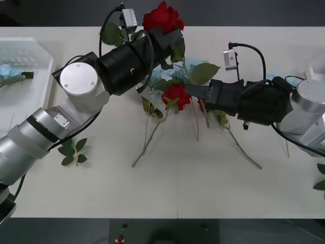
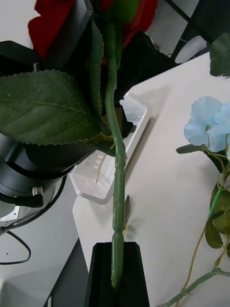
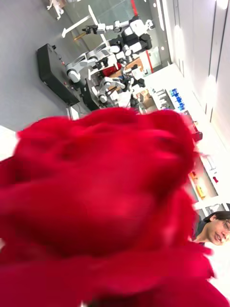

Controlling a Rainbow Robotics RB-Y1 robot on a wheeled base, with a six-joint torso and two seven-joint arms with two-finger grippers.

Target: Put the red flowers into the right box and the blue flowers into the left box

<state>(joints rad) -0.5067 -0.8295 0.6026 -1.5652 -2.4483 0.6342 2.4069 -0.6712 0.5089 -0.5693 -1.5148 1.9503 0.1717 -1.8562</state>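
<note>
Near edge of the white table (image 1: 167, 193): bare stems and a loose leaf sprig (image 1: 72, 151). At centre, the right gripper (image 1: 195, 92) lies low over the flower pile. In the right wrist view its black jaws are clenched on a green stem (image 2: 117, 192); bloom above cut off by the frame edge. A red rose (image 1: 176, 95) lies just beside the jaws, with blue flowers (image 1: 165, 74) partly hidden beneath leaves and arms. Farther back, the left gripper (image 1: 170, 36) is at the rose (image 1: 162, 18) whose stem the right gripper holds, at the table's far edge. The bloom (image 3: 100, 206) blocks the left wrist view; jaws hidden, state cannot be told. Left box (image 1: 30, 58) at the left edge holds one blue flower (image 1: 9, 71), cut off. Right box (image 1: 317, 66): barely an edge visible. Beyond the table, dark floor; the left wrist view shows a lab room with other robots.
</note>
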